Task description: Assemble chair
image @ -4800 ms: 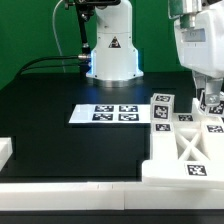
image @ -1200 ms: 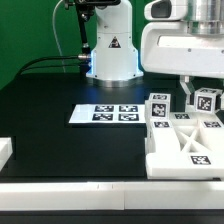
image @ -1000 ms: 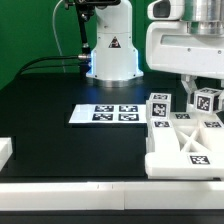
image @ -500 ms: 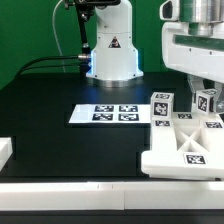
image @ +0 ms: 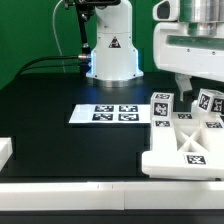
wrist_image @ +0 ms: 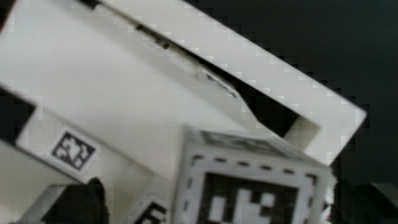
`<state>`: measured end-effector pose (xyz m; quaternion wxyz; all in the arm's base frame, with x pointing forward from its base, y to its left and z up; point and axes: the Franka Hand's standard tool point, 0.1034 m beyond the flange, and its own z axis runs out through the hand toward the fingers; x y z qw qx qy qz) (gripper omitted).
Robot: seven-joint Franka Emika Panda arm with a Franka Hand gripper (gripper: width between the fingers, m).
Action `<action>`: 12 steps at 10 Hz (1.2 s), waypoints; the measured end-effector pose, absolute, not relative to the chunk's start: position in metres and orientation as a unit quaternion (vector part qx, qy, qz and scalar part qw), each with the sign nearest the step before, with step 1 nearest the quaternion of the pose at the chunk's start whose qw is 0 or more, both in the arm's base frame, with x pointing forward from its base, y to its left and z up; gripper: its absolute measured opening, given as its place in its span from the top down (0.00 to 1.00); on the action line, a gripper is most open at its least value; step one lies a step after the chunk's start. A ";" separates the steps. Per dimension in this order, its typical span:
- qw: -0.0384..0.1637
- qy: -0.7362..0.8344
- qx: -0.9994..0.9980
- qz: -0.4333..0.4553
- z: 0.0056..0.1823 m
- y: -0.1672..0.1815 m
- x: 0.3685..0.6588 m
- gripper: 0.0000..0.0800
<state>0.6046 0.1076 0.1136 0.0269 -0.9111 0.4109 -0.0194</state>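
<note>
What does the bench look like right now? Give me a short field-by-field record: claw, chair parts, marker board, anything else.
claw: at the exterior view's right, above the chair parts; open or shut not visible, nothing seen held
tagged block: tilted, under the claw; close up in the wrist view
X-braced panel: flat at the table's front right corner
second tagged block: upright beside the panel
marker board: flat, mid-table
plain white block: at the exterior view's left edge

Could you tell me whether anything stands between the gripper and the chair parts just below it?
Nothing visible does. The gripper hangs right over the tagged block and the X-braced panel; the marker board lies off toward the exterior view's left.
</note>
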 end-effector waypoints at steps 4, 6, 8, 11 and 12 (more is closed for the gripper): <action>0.016 0.245 -0.969 -0.025 0.113 0.111 0.604 0.19; 0.003 0.105 -0.994 -0.017 0.114 0.109 0.603 0.19; -0.007 0.053 -0.998 -0.017 0.114 0.109 0.602 0.19; -0.006 0.083 -0.996 -0.018 0.114 0.109 0.602 0.67; -0.005 0.126 -0.992 -0.018 0.114 0.109 0.602 0.67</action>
